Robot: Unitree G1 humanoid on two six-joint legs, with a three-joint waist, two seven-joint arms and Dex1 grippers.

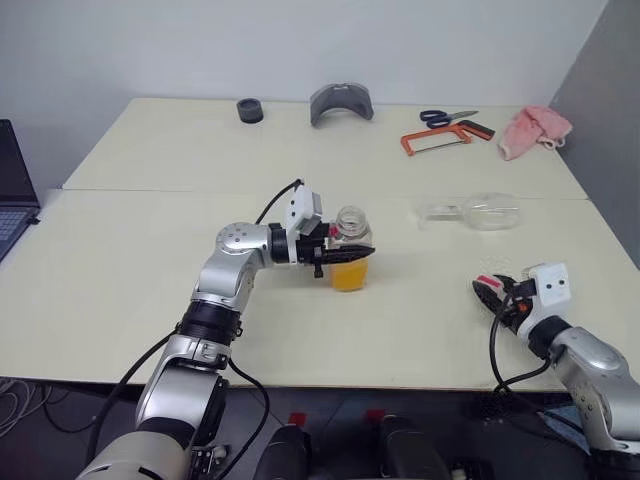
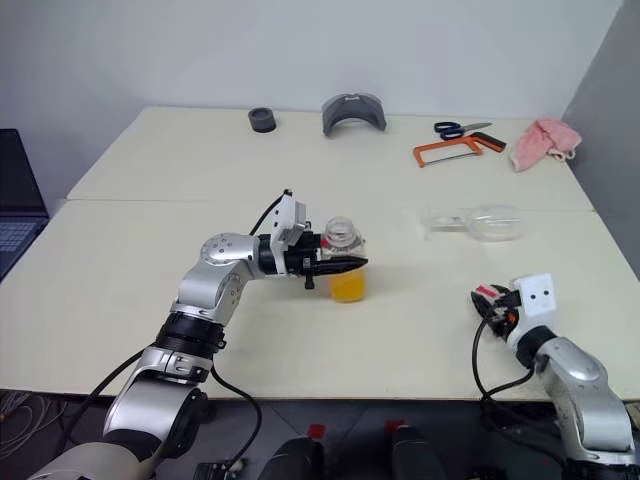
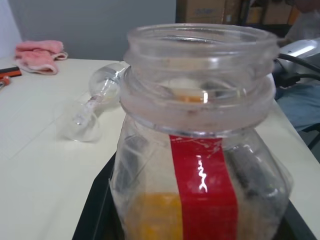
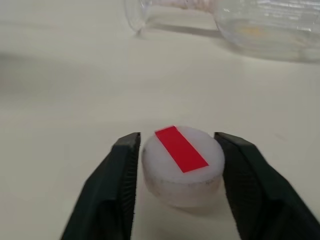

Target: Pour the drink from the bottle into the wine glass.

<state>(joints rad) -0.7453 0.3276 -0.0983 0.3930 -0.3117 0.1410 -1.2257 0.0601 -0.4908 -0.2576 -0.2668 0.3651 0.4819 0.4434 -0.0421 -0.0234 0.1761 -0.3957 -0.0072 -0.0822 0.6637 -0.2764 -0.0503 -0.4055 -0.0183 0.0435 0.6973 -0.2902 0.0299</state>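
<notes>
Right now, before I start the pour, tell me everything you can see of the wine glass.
The clear colourless stemmed wine glass lies on its side on the cream table, not upright. Its rounded bowl points toward the robot's right, its thin stem and round foot toward the left. It looks empty. It lies apart from the open clear plastic bottle; nothing touches it but the table.

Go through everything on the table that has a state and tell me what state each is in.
bottle: upright, uncapped, drink low inside, held by left gripper
wine glass: lying on its side, empty
cap: on the table between the right gripper fingers, which stand slightly apart from it
scissors: closed
</notes>
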